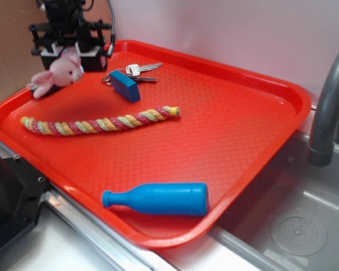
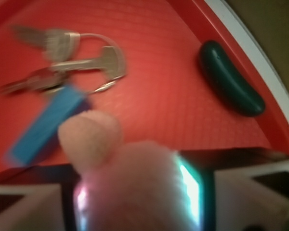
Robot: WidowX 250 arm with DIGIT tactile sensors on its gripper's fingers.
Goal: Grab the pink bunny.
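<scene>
Nearest the exterior camera lies a blue bottle-shaped toy, flat on its side on the red tray, close to the tray's front rim with its narrow neck pointing left. We take the tray as our landmark for everything else. Across its middle stretches a braided rope of pink, yellow and green strands, running from the left edge toward the centre in a shallow curve. Toward the tray's far left part we see a bunch of keys on a ring, with a blue key fob lying just in front of them and touching them.

At the tray's far left corner the gripper hangs above the surface, and the pink bunny sits pinched between its fingers, raised clear of the tray with its ears drooping down to the left and a dark green pickle-shaped object beneath it. In the wrist view the bunny fills the lower middle as a blurred pink mass, one rounded ear sticking up, hemmed in on both sides by the pale fingers, so we read the jaws as closed on it. Beyond it that view shows the keys and the fob on the tray, and the dark green pickle-shaped object lying near the tray's right-hand rim.

Off the tray's right side we see a grey faucet rising over a metal sink
</scene>
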